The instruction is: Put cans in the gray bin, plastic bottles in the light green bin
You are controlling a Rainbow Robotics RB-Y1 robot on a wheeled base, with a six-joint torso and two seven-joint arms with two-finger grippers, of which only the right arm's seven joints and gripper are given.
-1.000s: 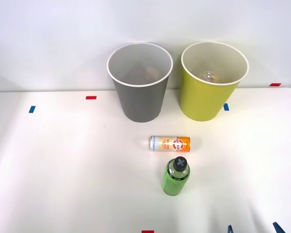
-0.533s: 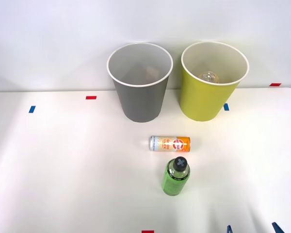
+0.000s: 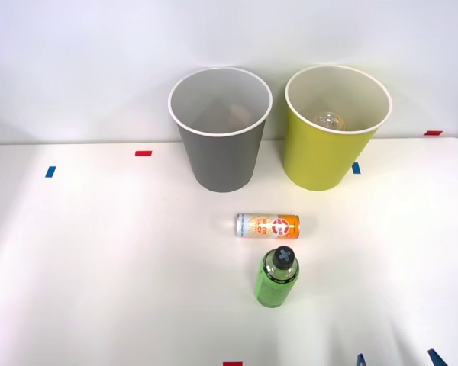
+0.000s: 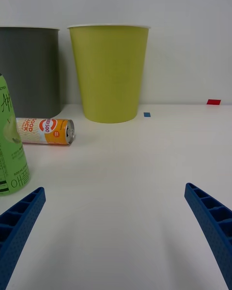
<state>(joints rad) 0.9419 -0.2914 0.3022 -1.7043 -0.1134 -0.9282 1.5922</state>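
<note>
- Nearest the camera, well short of the green bottle, the right tool (image 4: 116,232) sits low over the white worktop (image 3: 99,267), blue ribbed fingers (image 4: 19,222) spread wide apart with nothing between them. Just the fingertips poke in at the front view's near edge.
- Next up is the green bottle (image 3: 277,277) itself, standing upright with its black cap on, roughly mid-worktop.
- Just behind the bottle, close but not touching as far as I can see, the silver-and-orange can (image 3: 267,226) is lying on its side.
- Further back from the bottle, the gray bin (image 3: 220,130) stands upright behind and a bit to the left.
- The light green bin (image 3: 336,128) stands behind the bottle and to the right, beside the gray one, with something clear and rounded (image 3: 329,120) down inside it.
- A few red and blue tape marks (image 3: 143,153) dot the worktop around all this.
</note>
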